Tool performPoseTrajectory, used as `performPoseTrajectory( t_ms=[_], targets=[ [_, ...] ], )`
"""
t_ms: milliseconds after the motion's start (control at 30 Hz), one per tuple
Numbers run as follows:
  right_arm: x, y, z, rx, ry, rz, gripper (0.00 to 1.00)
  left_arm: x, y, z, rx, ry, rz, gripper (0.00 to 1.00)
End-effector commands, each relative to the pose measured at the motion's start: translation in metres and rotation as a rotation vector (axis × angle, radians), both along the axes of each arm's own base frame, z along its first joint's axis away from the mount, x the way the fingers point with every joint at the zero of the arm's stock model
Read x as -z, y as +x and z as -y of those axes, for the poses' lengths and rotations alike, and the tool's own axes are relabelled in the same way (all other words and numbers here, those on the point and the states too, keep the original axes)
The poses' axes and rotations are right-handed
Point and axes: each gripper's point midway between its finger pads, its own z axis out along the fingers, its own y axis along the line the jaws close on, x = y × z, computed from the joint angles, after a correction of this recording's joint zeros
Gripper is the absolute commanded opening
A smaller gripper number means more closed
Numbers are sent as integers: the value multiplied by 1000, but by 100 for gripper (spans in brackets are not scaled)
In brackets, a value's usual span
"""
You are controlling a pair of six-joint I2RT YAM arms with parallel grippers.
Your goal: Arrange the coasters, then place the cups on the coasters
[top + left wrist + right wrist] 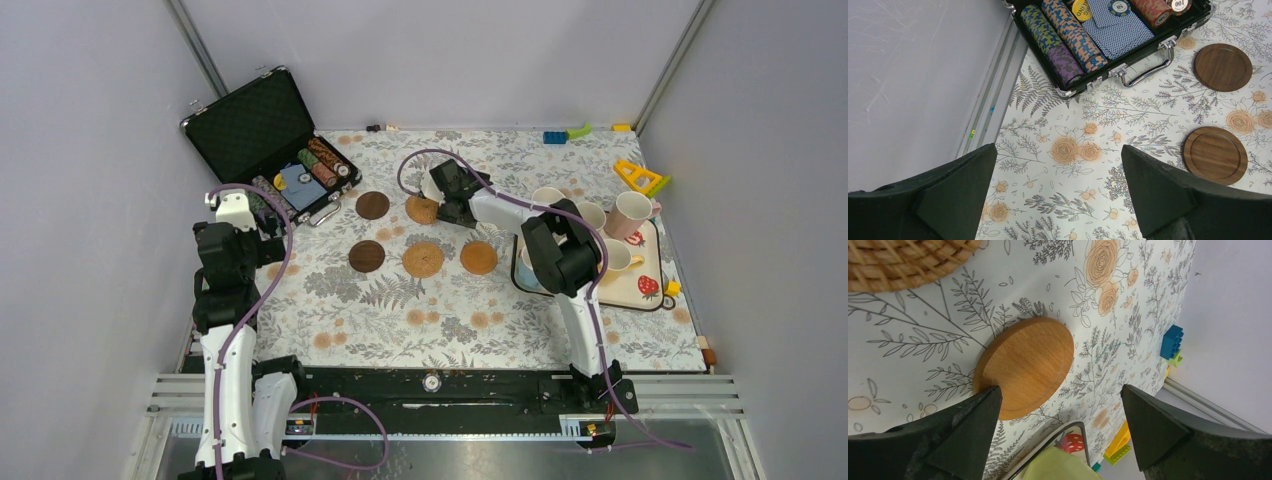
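Observation:
Six coasters lie mid-table: two dark brown ones (372,205) (366,256), two woven ones (423,259), a tan one (479,257), and another tan one (421,209) partly under my right gripper (447,192). The cups (630,213) stand on the strawberry tray (655,300) at the right. In the right wrist view my right gripper (1060,405) is open and empty above a tan wooden coaster (1023,367), beside a woven coaster (908,260) and a pale green cup (1063,465). My left gripper (1058,165) hangs open over bare cloth, left of the dark coasters (1223,67) (1215,155).
An open black poker-chip case (265,140) sits at the back left, its handle (1148,70) close to the dark coasters. Toy bricks (565,134) and a yellow piece (640,177) lie by the back and right walls. The tray corner (1083,427) is near the right gripper.

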Motion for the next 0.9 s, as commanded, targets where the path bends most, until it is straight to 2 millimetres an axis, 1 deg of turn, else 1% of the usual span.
performPoseTrajectory(
  t_ms=[0, 233, 267, 367, 467, 533, 600, 667, 700, 733, 767, 833, 867],
  targets=[
    [1, -17, -10, -40, 79, -72, 98, -10, 4, -1, 5, 8, 38, 99],
    [2, -19, -12, -41, 78, -75, 98, -10, 4, -1, 7, 8, 41, 99],
    [2, -18, -11, -36, 71, -70, 98, -10, 4, -1, 6, 8, 40, 99],
    [-7, -6, -7, -5, 45, -6, 98, -10, 4, -1, 6, 8, 40, 99],
    [-32, 3, -6, 21, 69, 62, 98, -10, 4, 0, 8, 7, 41, 99],
    [-62, 4, -7, 35, 127, 111, 98, -10, 4, 0, 8, 7, 41, 99],
    [-102, -1, -5, 50, 206, 159, 98, -11, 4, 0, 9, 7, 43, 99],
    [-141, -17, -1, 58, 301, 178, 98, -11, 4, 0, 9, 7, 43, 99],
    [-169, -30, 5, 58, 361, 200, 98, -11, 3, 0, 8, 8, 44, 99],
    [-182, -44, 11, 59, 401, 196, 98, -12, 3, 0, 6, 9, 46, 99],
    [-194, -60, 16, 50, 443, 185, 98, -12, 3, -1, 4, 10, 48, 99],
    [-204, -95, 33, 33, 486, 147, 98, -13, 2, 0, 4, 9, 49, 99],
    [-199, -112, 43, 30, 488, 120, 98, -14, 2, 0, 5, 8, 50, 99]
  ],
)
